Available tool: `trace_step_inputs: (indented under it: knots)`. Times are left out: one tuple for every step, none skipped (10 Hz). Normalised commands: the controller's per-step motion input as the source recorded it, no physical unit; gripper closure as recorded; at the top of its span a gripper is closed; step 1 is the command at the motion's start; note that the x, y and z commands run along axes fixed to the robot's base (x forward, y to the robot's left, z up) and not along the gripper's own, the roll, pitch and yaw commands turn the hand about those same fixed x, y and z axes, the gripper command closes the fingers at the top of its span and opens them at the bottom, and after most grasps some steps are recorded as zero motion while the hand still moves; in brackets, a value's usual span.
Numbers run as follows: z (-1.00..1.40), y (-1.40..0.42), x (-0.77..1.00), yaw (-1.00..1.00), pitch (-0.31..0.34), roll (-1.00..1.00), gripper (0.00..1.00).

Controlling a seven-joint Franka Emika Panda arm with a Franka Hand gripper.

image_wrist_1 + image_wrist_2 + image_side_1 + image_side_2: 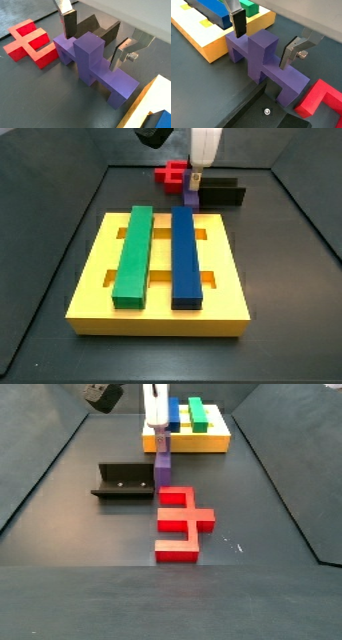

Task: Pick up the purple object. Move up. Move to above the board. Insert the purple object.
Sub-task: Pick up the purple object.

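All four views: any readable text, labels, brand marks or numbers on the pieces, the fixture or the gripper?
None readable in any view.
The purple object, board, red piece and fixture are plain.
The gripper, down at the purple object with its fingers either side, shows no marking.

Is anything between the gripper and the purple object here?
Nothing visible. The gripper is already down over the purple object, one finger on each side of its raised prong, jaws open, beside the board.

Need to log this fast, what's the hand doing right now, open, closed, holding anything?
Hand: open, fingers straddling the purple object on the floor, not yet closed on it.
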Motion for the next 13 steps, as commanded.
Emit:
trace_step_inputs:
  knots:
    - [-0.11,0.0,0.0,0.0,0.0,0.0,0.0]
    - [-0.14,0.0,0.0,0.04,0.0,0.0,0.0]
    - [-0.17,0.0,0.0,0.07,-0.009,0.0,0.0]
    - [-0.11,0.0,0.0,0.06,0.0,0.0,0.0]
    - [0.0,-0.02,0.02,0.0,0.0,0.0,0.0]
    - [-0.01,0.0,0.1,-0.29,-0.021,-0.08,0.0]
    - [-0.01,0.0,0.0,-0.31,-0.026,-0.06,0.0]
    - [0.0,0.0,0.0,-0.16,-0.004,-0.04,0.0]
    - [0.0,0.0,0.0,0.0,0.0,0.0,0.0]
    - [0.0,0.0,0.0,0.0,0.0,0.0,1.0]
    - [0.0,0.0,0.0,0.0,0.0,0.0,1.0]
    - [0.0,0.0,0.0,0.0,0.0,0.0,1.0]
    - [0.0,0.0,0.0,0.0,0.0,0.0,1.0]
